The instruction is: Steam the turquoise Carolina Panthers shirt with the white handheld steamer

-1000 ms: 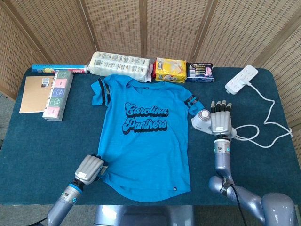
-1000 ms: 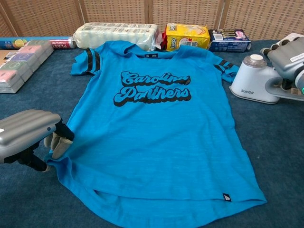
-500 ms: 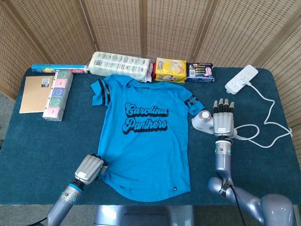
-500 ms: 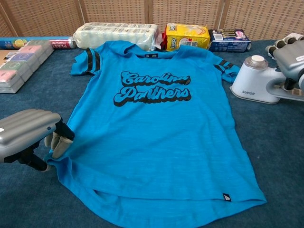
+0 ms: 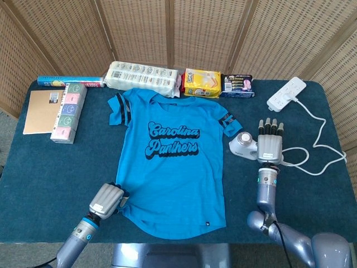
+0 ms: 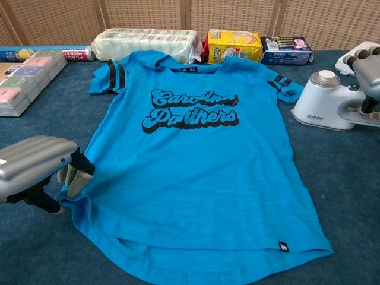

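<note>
Woven rattan screen panels (image 5: 212,33) are standing behind a bench (image 5: 44,178) that is wearing a dark blue-green carpet-like cover, and the turquoise short-sleeved Carolina Panthers shirt (image 5: 170,167) is lying flat and face up in the middle of it, collar toward the screens. The left hand (image 5: 106,202) is resting at the shirt's lower left hem corner, its fingers (image 6: 74,178) curled in and pinching the fabric edge, which the chest view shows bunching slightly against them. The right hand (image 5: 269,144) is lying over the handle of the white handheld steamer (image 5: 244,146), which is sitting on the bench just off the shirt's right sleeve; its fingers (image 5: 271,127) are stretching straight forward past the handle rather than wrapping it, and whether they are actually gripping cannot be told from either view. Trailing away to the outer side of those fingers, a white cord (image 5: 321,142) is looping toward a white power strip (image 5: 286,94) near the far corner. Beyond the left fingers, well apart, a stack of pastel boxes (image 5: 69,111) and a brown notebook (image 5: 42,110) are lying, while a white wrapped pack (image 5: 142,77), a yellow packet (image 5: 202,82) and a dark blue box (image 5: 237,85) are lining the far edge.
</note>
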You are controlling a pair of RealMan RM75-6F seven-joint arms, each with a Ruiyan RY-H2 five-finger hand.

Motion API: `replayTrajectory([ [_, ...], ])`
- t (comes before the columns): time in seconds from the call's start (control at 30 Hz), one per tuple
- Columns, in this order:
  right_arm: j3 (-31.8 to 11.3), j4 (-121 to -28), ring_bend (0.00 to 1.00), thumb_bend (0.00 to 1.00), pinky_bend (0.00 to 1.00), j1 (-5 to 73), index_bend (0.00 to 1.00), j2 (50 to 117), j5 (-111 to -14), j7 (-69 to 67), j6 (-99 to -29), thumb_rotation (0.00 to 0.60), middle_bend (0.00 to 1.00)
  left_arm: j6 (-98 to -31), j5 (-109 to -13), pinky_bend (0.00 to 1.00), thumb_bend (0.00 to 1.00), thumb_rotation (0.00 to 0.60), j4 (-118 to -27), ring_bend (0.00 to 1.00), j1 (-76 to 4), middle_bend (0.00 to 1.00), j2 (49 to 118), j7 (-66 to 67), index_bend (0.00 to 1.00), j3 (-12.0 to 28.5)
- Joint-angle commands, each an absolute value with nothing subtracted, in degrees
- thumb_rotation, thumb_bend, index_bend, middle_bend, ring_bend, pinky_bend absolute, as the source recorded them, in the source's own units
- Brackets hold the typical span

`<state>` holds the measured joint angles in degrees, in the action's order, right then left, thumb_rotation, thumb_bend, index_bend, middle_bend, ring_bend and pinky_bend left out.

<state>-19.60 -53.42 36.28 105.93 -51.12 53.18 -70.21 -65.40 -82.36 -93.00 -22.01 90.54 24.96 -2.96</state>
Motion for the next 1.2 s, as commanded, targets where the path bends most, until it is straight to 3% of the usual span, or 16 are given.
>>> replayTrajectory([
  [0.03,-19.7,-53.6,0.03,0.36,0.04,35.9,0.00,105.8,-51.0,52.4,-70.2,0.600,0.04,-65.4,-82.4,0.49,0.33,0.600,-93.1,0.56,-22.0,0.69,90.5,25.0,0.76,-3.0],
  [0.53,-21.1,-53.2,0.01,0.33,0.04,35.9,0.00,106.9,-48.0,52.4,-69.5,0.600,0.00,-65.5,-82.2,0.49,0.33,0.600,-93.3,0.56,-22.0,0.69,90.4,25.4,0.76,-2.9],
  [1.2,-19.8,-66.5,0.02,0.33,0.04,33.3,0.00,100.5,-48.8,52.8,-72.6,0.600,0.02,-65.5,-82.5,0.49,0.33,0.600,-93.3,0.56,-22.1,0.69,90.4,25.1,0.76,-3.0],
])
